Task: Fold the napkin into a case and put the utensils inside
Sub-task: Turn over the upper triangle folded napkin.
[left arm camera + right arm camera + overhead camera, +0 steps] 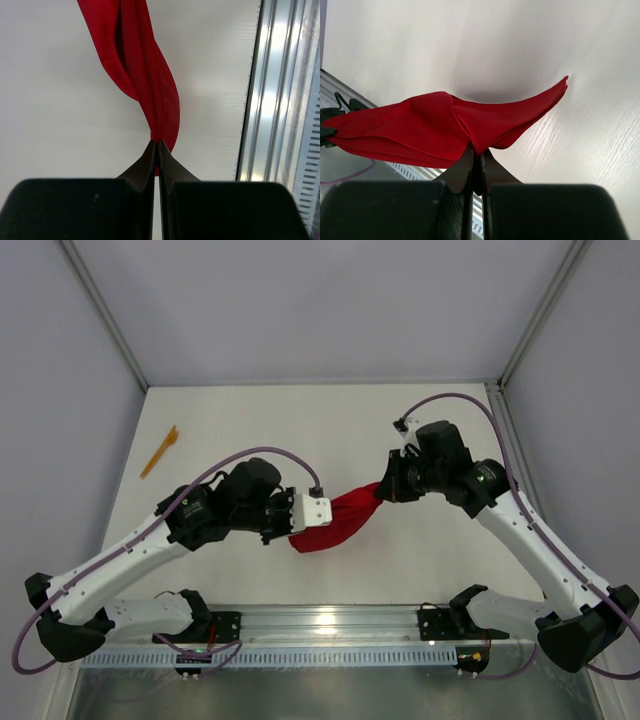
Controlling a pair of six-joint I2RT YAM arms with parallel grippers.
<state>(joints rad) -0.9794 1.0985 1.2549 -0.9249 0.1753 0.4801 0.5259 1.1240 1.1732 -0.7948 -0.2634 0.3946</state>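
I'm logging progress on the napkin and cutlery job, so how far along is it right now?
Early stage. Done: the napkin is lifted off the table. In hand: the left claw and right claw are each shut on an end, holding it bunched between them. Left: no flat case is formed, and the one orange utensil in view lies untouched at the far left.

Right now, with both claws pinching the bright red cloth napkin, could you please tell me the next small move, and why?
Probably lower and spread the bright red cloth napkin flat on the white table: it hangs bunched between the left claw and right claw, too crumpled to fold.
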